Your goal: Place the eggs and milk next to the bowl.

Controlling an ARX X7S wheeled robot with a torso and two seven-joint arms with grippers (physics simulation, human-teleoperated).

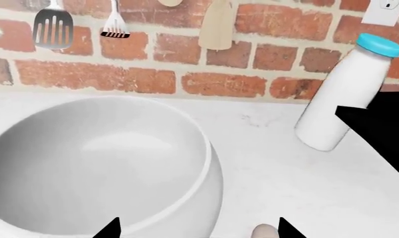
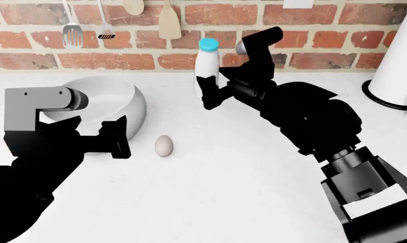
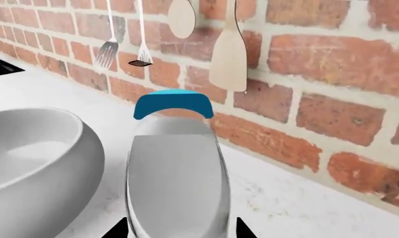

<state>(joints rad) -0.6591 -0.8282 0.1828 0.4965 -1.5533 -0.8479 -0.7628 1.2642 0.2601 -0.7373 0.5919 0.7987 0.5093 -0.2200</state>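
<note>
The milk bottle (image 2: 207, 63), slim, smooth white plastic with a light blue round cap, stands upright between the fingers of the right gripper (image 2: 213, 92), which pinch its lower body from both sides. Just to that claw's left sits the bowl (image 2: 116, 101), deep, round and glossy white with thick curved walls. The left gripper (image 2: 116, 137) hangs in front of the bowl with its fingers spread and nothing between them; the pale off-white egg (image 2: 163, 145) lies on the counter just to its right, apart from the fingertips. The head view shows only this one egg.

All rest on a white countertop (image 2: 244, 192) with faint grey marbling. Behind runs a red brick wall (image 2: 109, 61) with pale mortar, hung with a slotted metal spatula (image 2: 72, 33) and wooden spoons (image 2: 168, 23). Far right of the right claw stands a wide white paper-towel roll (image 2: 396, 71) on a black base.
</note>
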